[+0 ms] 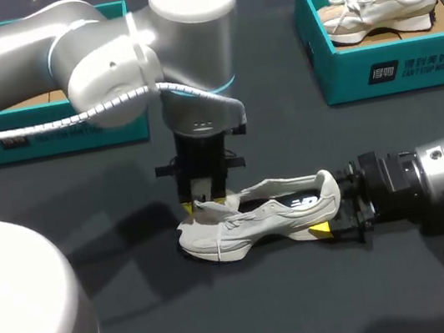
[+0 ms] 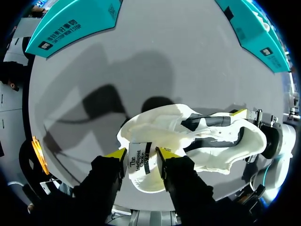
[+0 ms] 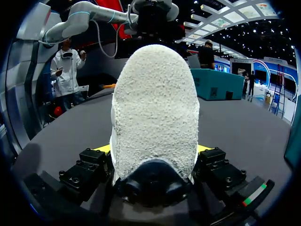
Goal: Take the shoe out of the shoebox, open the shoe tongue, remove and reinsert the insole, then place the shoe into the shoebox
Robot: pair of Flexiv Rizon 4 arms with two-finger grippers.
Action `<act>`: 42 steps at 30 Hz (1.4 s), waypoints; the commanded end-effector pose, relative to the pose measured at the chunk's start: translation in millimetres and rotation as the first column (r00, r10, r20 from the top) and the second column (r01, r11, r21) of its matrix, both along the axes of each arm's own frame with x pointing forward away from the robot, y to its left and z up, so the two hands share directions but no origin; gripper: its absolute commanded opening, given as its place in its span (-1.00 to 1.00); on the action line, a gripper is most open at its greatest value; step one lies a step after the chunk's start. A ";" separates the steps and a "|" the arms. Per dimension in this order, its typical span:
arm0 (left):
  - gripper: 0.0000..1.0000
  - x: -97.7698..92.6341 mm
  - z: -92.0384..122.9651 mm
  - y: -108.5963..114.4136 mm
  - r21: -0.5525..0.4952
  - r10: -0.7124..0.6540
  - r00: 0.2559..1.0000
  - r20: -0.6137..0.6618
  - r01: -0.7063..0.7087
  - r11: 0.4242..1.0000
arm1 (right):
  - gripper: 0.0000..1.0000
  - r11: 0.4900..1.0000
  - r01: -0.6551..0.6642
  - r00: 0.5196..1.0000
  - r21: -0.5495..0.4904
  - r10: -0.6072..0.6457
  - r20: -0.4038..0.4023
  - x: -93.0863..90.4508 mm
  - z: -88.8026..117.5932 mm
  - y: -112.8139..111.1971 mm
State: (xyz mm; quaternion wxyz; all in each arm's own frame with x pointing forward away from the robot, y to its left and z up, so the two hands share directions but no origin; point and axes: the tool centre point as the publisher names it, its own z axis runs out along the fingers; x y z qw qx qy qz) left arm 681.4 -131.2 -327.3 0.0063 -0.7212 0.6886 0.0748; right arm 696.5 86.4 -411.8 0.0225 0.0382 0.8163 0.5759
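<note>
Closest in, the left gripper (image 2: 141,154) is clenching the padded white tongue (image 2: 141,165) of an off-white low-top fabric sneaker (image 2: 202,141), with one yellow tip pressing on each side of it. Only the left wrist view is showing the printed label on that tongue, but the head view too is showing the dark lining inside the opened sneaker.

At the sneaker's heel, the right gripper (image 3: 151,149) is grasping the fuzzy heel cup from both sides. The right wrist view is showing little else of the sneaker, since the heel is filling it.

The head view alone is giving the layout. The sneaker is sitting sole-down on the dark grey table (image 1: 313,313), the left gripper is standing upright over its tongue, and the right gripper is lying level behind its heel. Beyond the sneaker's heel end, well apart, a teal cardboard shoebox (image 1: 383,65) is holding a second pale sneaker (image 1: 382,4). Beyond its toe end, a second teal shoebox (image 1: 115,131) is sitting partly hidden behind the left arm (image 1: 103,58).
</note>
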 end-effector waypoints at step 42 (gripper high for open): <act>-1.00 20.5 131.0 -60.6 -0.253 -0.477 0.854 0.207 0.518 0.817 | -1.00 1.000 0.000 1.000 -0.003 0.000 -0.001 0.4 -0.3 1.1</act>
